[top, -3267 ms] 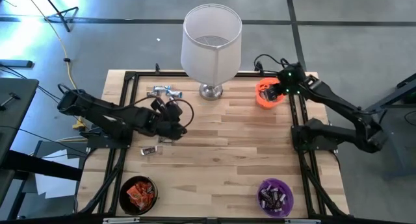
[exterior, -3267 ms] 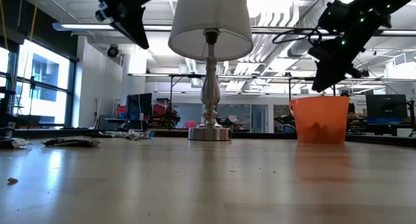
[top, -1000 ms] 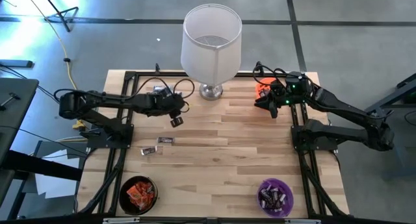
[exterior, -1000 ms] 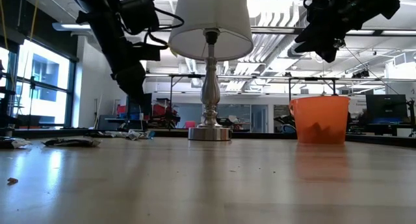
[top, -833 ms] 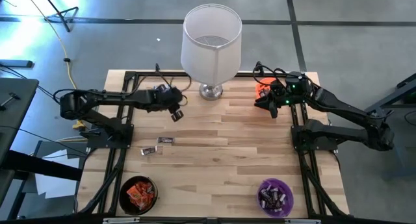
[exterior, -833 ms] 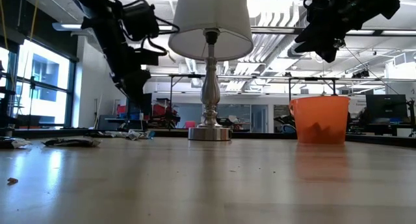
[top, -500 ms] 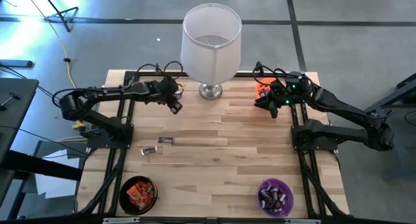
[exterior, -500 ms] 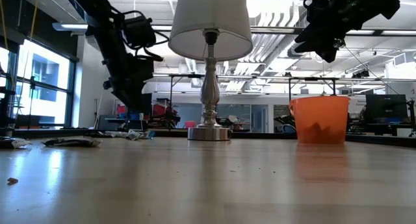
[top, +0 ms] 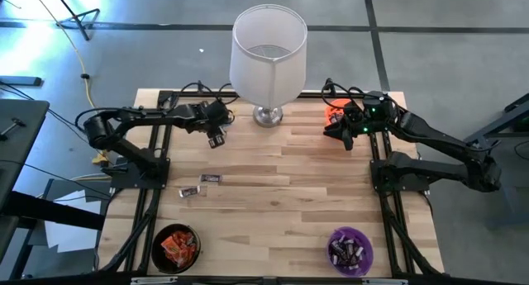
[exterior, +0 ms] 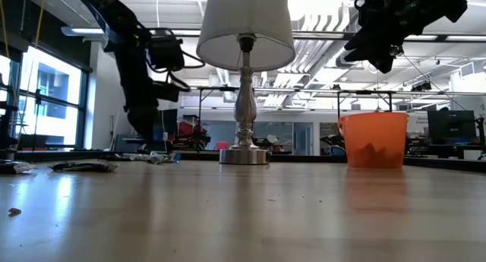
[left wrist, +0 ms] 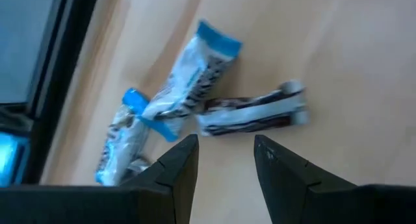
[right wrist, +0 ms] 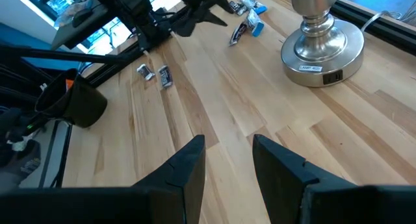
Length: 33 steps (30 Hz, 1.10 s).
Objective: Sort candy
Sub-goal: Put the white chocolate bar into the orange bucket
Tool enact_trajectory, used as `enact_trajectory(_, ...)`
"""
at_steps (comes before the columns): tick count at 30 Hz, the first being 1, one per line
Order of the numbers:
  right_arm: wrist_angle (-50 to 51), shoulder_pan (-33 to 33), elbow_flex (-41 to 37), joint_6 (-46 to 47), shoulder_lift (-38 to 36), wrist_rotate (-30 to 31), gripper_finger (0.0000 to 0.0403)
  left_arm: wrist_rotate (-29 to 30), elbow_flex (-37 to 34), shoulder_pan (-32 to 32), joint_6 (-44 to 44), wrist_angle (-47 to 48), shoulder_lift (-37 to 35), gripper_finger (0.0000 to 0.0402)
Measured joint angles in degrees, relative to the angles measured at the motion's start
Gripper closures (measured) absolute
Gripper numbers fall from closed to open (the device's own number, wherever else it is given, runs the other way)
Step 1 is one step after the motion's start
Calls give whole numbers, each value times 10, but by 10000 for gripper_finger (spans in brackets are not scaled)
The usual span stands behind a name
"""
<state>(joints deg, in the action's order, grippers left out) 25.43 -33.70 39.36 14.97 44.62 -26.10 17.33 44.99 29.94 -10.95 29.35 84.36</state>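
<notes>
My left gripper [top: 216, 140] hovers open over a small cluster of candy near the table's far left: two blue-white bars [left wrist: 195, 68] [left wrist: 123, 136] and a dark brown bar [left wrist: 250, 113], all lying flat on the wood. Nothing sits between its fingers. Two more candy bars [top: 212, 178] [top: 192, 191] lie flat farther toward the near edge. My right gripper [top: 335, 130] is open and empty, raised beside the orange bowl [exterior: 372, 140] at the far right.
A white-shaded lamp [top: 269, 54] stands at the far middle on its metal base [right wrist: 322, 39]. A black bowl [top: 175, 245] with orange-red candy is at the near left and a purple bowl [top: 350, 250] with dark candy at the near right. Bare wood lies between them.
My left gripper has swung toward the table's far left and come down, ending over the candy cluster beside the lamp base. My right gripper has risen and moved sideways, and no candy has moved.
</notes>
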Motion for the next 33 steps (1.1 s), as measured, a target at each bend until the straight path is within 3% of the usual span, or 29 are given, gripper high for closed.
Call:
enact_trajectory(10, 0, 0, 0, 0, 0, 0, 279, 80, 0, 6, 16, -31, 14, 263)
enact_trajectory(21, 0, 0, 0, 0, 0, 0, 279, 47, 0, 46, 17, -64, 55, 263)
enact_trajectory(33, 0, 0, 0, 0, 0, 0, 279, 60, 46, 47, 81, -66, 97, 263)
